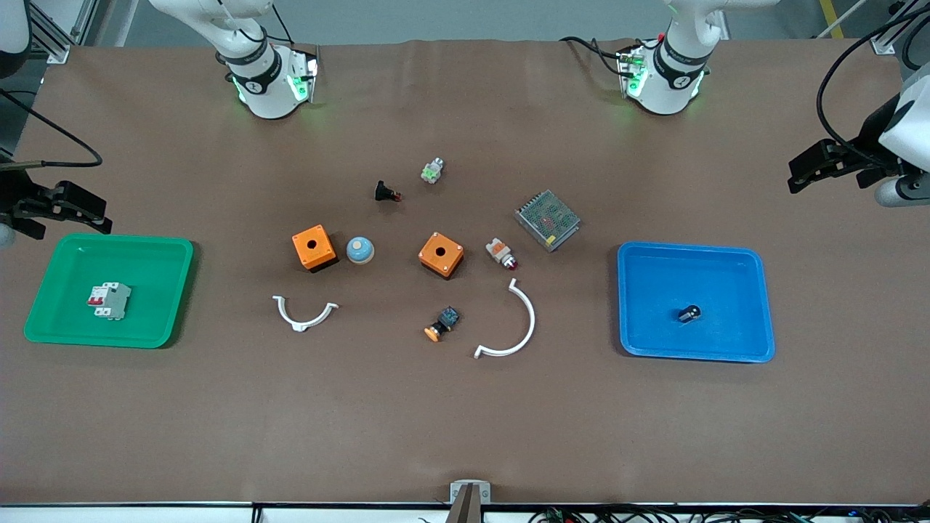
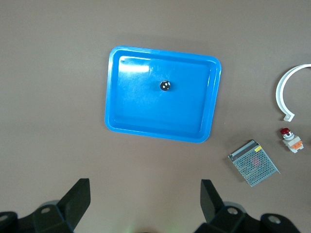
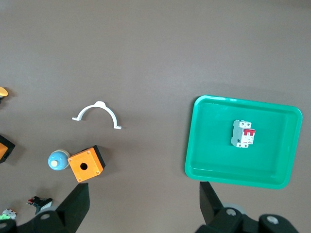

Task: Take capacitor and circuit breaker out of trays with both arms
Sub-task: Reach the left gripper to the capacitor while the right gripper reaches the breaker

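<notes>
The capacitor (image 1: 689, 313), a tiny dark cylinder with a silvery end, lies in the blue tray (image 1: 748, 341); it also shows in the left wrist view (image 2: 165, 86) in that tray (image 2: 116, 97). The breaker (image 1: 110, 299), a light-grey block with red levers, lies in the green tray (image 1: 156, 319); it shows in the right wrist view (image 3: 242, 134) in that tray (image 3: 204, 145). My left gripper (image 1: 821, 168) is open and empty, high over the table's edge at the left arm's end. My right gripper (image 1: 69, 209) is open and empty, high over the table's edge at the right arm's end.
Between the trays lie two orange boxes (image 1: 314, 248) (image 1: 441, 254), a blue dome (image 1: 360, 250), a black button part (image 1: 386, 192), a green-white part (image 1: 433, 171), a metal mesh box (image 1: 547, 219), a white-and-orange part (image 1: 500, 253), an orange-capped button (image 1: 442, 323) and two white curved clips (image 1: 304, 312) (image 1: 512, 323).
</notes>
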Controlling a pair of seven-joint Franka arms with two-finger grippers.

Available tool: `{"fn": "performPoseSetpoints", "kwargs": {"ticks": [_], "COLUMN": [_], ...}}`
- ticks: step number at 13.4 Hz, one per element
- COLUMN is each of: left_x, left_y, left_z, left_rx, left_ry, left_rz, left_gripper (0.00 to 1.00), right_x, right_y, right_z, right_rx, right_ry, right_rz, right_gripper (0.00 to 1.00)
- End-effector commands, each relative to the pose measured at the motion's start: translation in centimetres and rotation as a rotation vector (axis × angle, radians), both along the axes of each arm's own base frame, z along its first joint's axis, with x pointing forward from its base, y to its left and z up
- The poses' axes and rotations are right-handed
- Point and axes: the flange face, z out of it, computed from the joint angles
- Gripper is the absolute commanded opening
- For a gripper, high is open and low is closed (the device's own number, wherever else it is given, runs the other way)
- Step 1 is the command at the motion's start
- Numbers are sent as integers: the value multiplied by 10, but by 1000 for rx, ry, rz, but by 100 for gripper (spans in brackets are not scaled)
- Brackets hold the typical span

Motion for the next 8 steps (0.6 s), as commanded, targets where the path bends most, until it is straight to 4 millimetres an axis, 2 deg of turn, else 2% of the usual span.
{"fn": "performPoseSetpoints", "kwargs": {"ticks": [1,5,8], "left_x": [-3,2,21], "left_y": [-9,0,3], "left_z": [7,0,-32], "left_rx": [-13,-1,5], "left_ry": [3,14,59], "left_rz": [-8,0,5], "left_gripper": [100,100,100], "right_x": [-3,-3,-3], "right_y": [0,0,0], "right_z": [7,7,7], "right_rx": [2,2,2], "right_ry": [-11,-11,-11], "right_rz": [0,0,0], "right_gripper": [100,100,100]}}
